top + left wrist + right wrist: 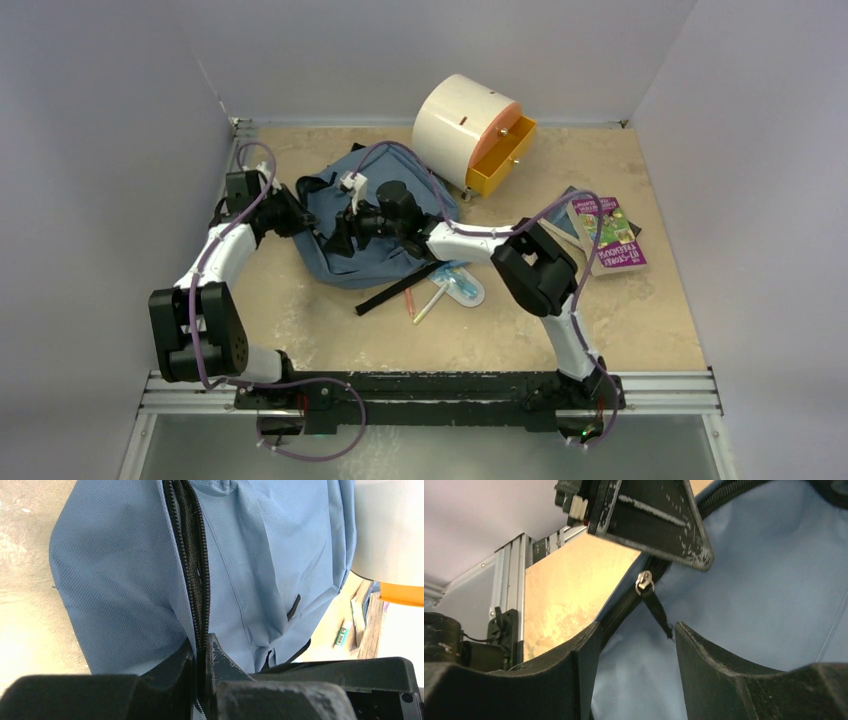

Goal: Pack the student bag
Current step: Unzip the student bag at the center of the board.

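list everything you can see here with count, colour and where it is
student bag: one, slate blue with black zip, centre-left of the table
zip pull: one, silver with black tab, on the bag's zip
cabinet: one, cream, round, at the back behind the bag
drawer: one, orange, pulled out of the cabinet
books: at least two, top one purple and green, right side
pens: two, orange and pale yellow, in front of the bag
clear packet: one, clear with blue, beside the pens
table: one, tan
left gripper: one, black, shut on the bag's zip edge
right gripper: one, black, open, near the zip pull
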Robot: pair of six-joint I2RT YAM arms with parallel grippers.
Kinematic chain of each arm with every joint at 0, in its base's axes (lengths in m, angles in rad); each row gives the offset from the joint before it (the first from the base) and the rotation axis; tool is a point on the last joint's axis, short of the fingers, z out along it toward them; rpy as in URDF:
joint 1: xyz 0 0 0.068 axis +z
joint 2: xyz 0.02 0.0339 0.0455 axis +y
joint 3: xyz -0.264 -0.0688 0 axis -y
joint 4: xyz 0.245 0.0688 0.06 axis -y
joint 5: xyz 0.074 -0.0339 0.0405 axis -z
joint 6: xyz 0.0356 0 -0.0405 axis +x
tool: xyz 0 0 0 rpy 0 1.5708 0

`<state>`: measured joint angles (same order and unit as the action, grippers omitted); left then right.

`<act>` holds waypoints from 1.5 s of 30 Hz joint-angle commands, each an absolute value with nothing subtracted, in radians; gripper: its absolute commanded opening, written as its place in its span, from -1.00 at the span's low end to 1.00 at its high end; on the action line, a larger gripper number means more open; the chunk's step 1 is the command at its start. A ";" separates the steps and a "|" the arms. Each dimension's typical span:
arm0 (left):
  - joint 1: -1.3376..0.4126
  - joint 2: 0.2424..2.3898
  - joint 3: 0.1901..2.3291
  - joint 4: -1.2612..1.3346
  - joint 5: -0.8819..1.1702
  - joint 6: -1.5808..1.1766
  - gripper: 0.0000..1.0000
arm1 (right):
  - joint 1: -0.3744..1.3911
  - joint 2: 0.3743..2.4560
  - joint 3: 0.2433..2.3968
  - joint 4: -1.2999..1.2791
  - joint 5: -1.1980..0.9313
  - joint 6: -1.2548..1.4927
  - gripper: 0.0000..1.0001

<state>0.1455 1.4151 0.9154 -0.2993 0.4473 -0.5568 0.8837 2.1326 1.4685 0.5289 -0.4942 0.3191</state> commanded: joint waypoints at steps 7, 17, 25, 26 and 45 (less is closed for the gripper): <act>0.144 1.377 0.908 -0.197 0.532 -0.539 -1.00 | 0.884 2.213 1.608 0.567 -0.535 0.169 0.23; 0.144 1.371 0.899 -0.175 0.571 -0.534 -1.00 | 0.874 2.289 1.689 0.563 -0.672 0.159 0.15; 0.145 1.369 0.897 -0.167 0.583 -0.534 -1.00 | 0.866 2.304 1.687 0.591 -0.671 0.191 -0.24; 0.144 1.368 0.897 -0.168 0.581 -0.533 -1.00 | 0.867 2.301 1.681 0.594 -0.671 0.192 -0.31; 0.163 1.434 0.987 -0.243 0.446 -0.549 -1.00 | 0.867 2.098 1.497 0.527 -0.584 0.118 -1.00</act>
